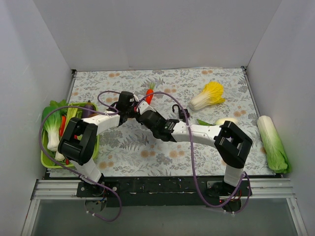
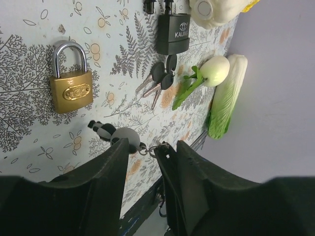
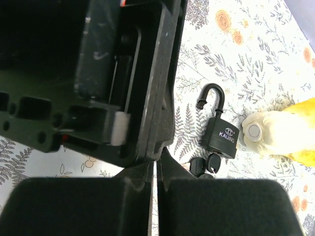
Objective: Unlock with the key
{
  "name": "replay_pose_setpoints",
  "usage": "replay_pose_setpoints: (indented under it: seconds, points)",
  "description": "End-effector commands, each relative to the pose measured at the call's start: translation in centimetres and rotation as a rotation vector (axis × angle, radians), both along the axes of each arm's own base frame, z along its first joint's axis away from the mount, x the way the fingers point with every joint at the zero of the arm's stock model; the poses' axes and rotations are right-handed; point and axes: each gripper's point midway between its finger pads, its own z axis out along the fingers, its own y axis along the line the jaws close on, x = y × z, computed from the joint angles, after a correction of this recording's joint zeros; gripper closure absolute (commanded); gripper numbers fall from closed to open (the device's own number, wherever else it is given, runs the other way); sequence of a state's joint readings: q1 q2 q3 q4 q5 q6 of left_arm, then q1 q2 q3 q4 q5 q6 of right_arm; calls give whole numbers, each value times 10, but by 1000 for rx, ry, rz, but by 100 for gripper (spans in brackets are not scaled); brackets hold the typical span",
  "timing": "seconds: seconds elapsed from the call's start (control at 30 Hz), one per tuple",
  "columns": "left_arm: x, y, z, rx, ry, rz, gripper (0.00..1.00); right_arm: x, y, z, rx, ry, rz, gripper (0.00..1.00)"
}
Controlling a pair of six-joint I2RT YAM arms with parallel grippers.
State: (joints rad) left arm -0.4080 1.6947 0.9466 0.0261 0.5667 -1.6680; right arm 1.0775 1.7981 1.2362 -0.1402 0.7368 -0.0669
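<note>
In the left wrist view a brass padlock (image 2: 71, 86) lies flat on the floral cloth with its shackle closed. My left gripper (image 2: 153, 145) is open, its jaws standing either side of a dark slab that is my right gripper's pinched tips. A key ring (image 2: 146, 148) and a small panda charm (image 2: 117, 134) dangle from those tips. My right gripper (image 3: 157, 164) is shut, apparently on the key, whose blade is hidden. The two grippers meet at mid-table (image 1: 137, 108). A black padlock (image 3: 220, 135) with an open shackle and its own keys (image 2: 160, 79) lies further right.
A green basket (image 1: 45, 156) of vegetables stands at the left edge. A carrot (image 1: 149, 94), a yellow cabbage (image 1: 209, 96) and a white turnip (image 1: 225, 121) lie on the cloth, and a green cabbage (image 1: 272, 142) just off its right edge. White walls close in three sides.
</note>
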Motion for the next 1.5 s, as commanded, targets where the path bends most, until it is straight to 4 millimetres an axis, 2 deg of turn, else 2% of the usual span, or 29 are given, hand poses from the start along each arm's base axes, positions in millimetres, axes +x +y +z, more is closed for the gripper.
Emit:
replay_pose_setpoints:
  seconds: [0.0, 0.07, 0.33, 0.4, 0.6, 0.73, 0.8, 0.83, 0.9, 0.93, 1.0, 1.03, 1.2, 1.23, 1.3, 1.37, 1.4, 1.47]
  points:
    - [-3, -4, 8, -33, -9, -16, 63, 10, 15, 20, 30, -90, -18, 99]
    - [-3, -4, 8, -40, -9, -18, 65, 8, 16, 16, 19, -89, -12, 99]
    - [-9, -8, 6, -72, 16, -46, 94, 1, 21, 10, -20, -123, 0, 99]
    - [-10, -10, 7, -83, 22, -58, 98, 2, 21, 11, -33, -143, -4, 99]
    - [-11, -11, 9, -85, 6, -70, 100, 4, 23, 15, -35, -180, -25, 99]
    - [-7, -3, 9, -84, -10, -38, 100, 1, 16, 21, -7, -178, -46, 99]
    - [-5, 0, 13, -92, -47, -37, 100, -3, 15, 21, 16, -160, -32, 88]
    - [-6, -1, 17, -100, -67, -48, 100, -6, 15, 28, 40, -156, -18, 73]
    - [-6, -2, 26, -126, -125, -75, 100, -14, 16, 24, 67, -119, 25, 63]
    - [-8, -2, 30, -136, -151, -77, 100, -18, 14, 33, 98, -115, 39, 56]
    - [-7, -1, 32, -135, -171, -78, 100, -26, 10, 29, 126, -82, 60, 52]
    - [-6, 0, 33, -130, -178, -81, 100, -30, 7, 40, 154, -83, 67, 49]
    - [-5, 0, 41, -144, -214, -100, 100, -49, -8, 46, 219, -9, 128, 43]
    - [-5, -1, 43, -148, -224, -113, 100, -52, -10, 58, 284, 11, 138, 43]
    - [-5, -5, 52, -160, -267, -154, 100, -54, -11, 57, 393, 133, 197, 43]
    - [-8, -8, 65, -190, -327, -209, 100, -60, -12, 75, 539, 221, 257, 43]
    - [-11, -9, 72, -200, -359, -227, 100, -62, -9, 86, 635, 287, 341, 43]
    - [-19, -12, 92, -248, -453, -294, 100, -73, -12, 107, 755, 336, 417, 44]
